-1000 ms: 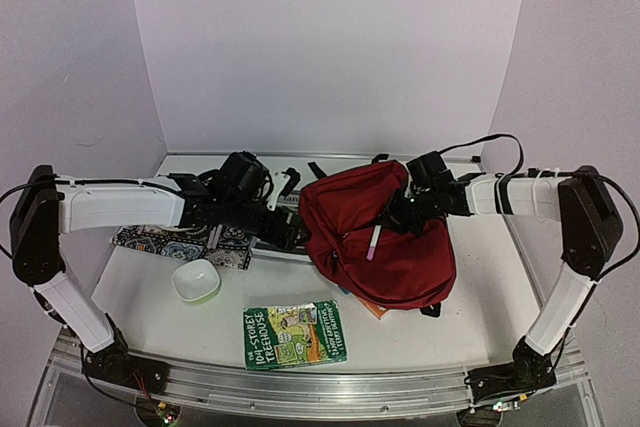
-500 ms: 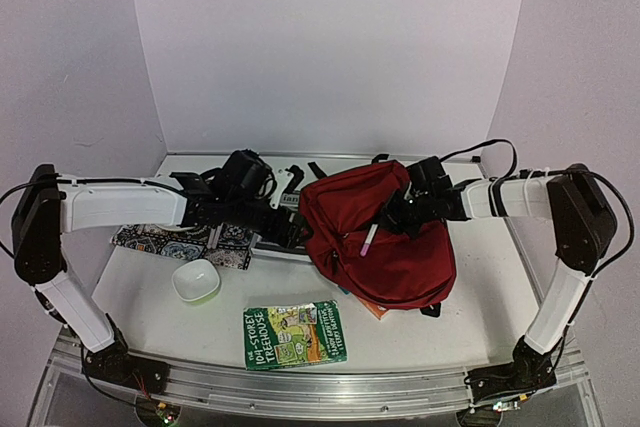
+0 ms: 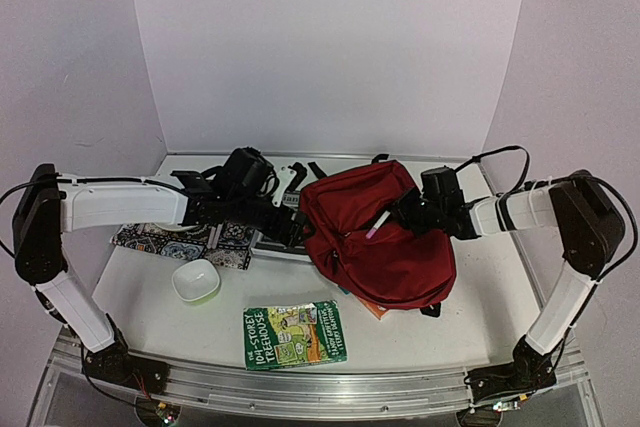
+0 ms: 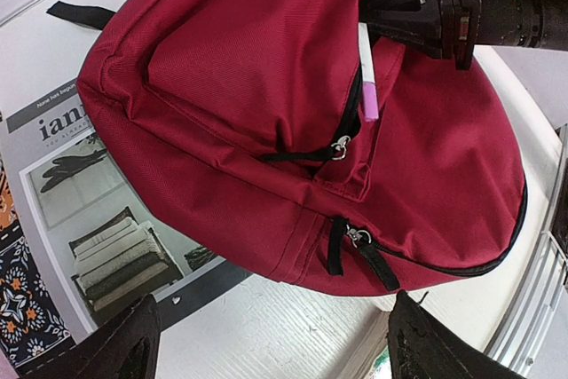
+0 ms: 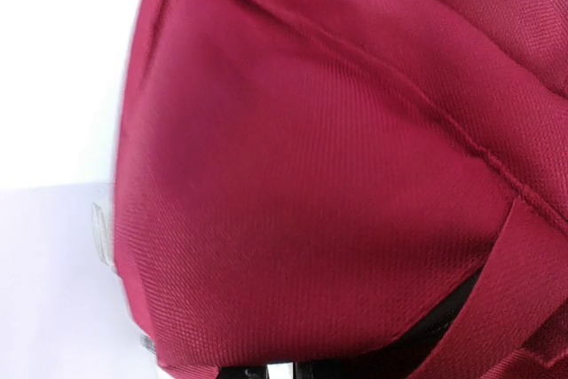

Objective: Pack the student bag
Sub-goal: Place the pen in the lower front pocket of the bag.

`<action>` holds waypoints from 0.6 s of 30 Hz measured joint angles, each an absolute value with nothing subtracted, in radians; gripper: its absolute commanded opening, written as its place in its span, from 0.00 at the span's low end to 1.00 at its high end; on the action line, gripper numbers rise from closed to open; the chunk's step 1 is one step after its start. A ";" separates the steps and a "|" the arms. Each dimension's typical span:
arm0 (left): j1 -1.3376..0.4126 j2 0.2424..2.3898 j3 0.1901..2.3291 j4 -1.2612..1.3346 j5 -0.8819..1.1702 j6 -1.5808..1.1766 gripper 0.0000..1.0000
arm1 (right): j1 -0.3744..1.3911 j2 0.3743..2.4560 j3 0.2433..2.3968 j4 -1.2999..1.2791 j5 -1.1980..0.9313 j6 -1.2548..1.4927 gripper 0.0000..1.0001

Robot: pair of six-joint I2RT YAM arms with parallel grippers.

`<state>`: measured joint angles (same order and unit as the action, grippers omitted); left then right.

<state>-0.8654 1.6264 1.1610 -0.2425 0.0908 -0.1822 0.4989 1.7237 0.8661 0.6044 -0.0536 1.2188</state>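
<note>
The dark red student bag lies flat right of centre and fills the left wrist view and the right wrist view. My right gripper is over the bag's upper part, shut on the top end of a white pen with a pink cap. In the left wrist view the pen slants down from the right gripper, its pink end at the part-open front pocket zipper. My left gripper is open and empty beside the bag's left edge, low over the table.
A magazine lies partly under the bag's left edge. A patterned cloth pouch lies at the left. A white bowl and a green Treehouse book lie near the front. An orange corner pokes out under the bag.
My right gripper has drawn back to the right. The pen has swung from hanging nearly straight down to a slant, its pink end now higher on the bag. The left arm has barely moved.
</note>
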 measured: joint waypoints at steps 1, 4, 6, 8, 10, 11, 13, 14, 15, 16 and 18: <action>-0.865 1.626 1.161 -0.242 0.090 -0.182 0.89 | 0.499 1.724 0.856 0.634 -0.047 1.234 0.00; -0.865 1.626 1.161 -0.242 0.084 -0.183 0.90 | 0.499 1.726 0.830 0.728 -0.023 1.281 0.00; -0.865 1.626 1.161 -0.242 0.080 -0.183 0.90 | 0.500 1.737 0.822 0.797 -0.010 1.311 0.00; -0.865 1.626 1.159 -0.240 0.076 -0.185 0.90 | 0.500 1.758 0.821 0.867 0.000 1.339 0.00; -0.865 1.626 1.152 -0.234 0.071 -0.189 0.91 | 0.500 1.782 0.821 0.926 0.010 1.361 0.00; -0.865 1.626 1.148 -0.233 0.067 -0.191 0.91 | 0.502 1.794 0.821 0.946 0.015 1.368 0.00; -0.865 1.626 1.142 -0.233 0.055 -0.197 0.92 | 0.508 1.815 0.821 0.980 0.026 1.376 0.00; -0.865 1.626 1.138 -0.231 0.049 -0.200 0.93 | 0.511 1.827 0.822 0.990 0.031 1.378 0.00; -0.865 1.626 1.136 -0.231 0.045 -0.205 0.94 | 0.513 1.840 0.824 1.000 0.038 1.381 0.01; -0.865 1.626 1.133 -0.228 0.039 -0.209 0.95 | 0.516 1.852 0.827 1.006 0.045 1.384 0.03; -0.865 1.624 1.127 -0.226 0.021 -0.212 0.97 | 0.521 1.878 0.835 1.020 0.056 1.386 0.08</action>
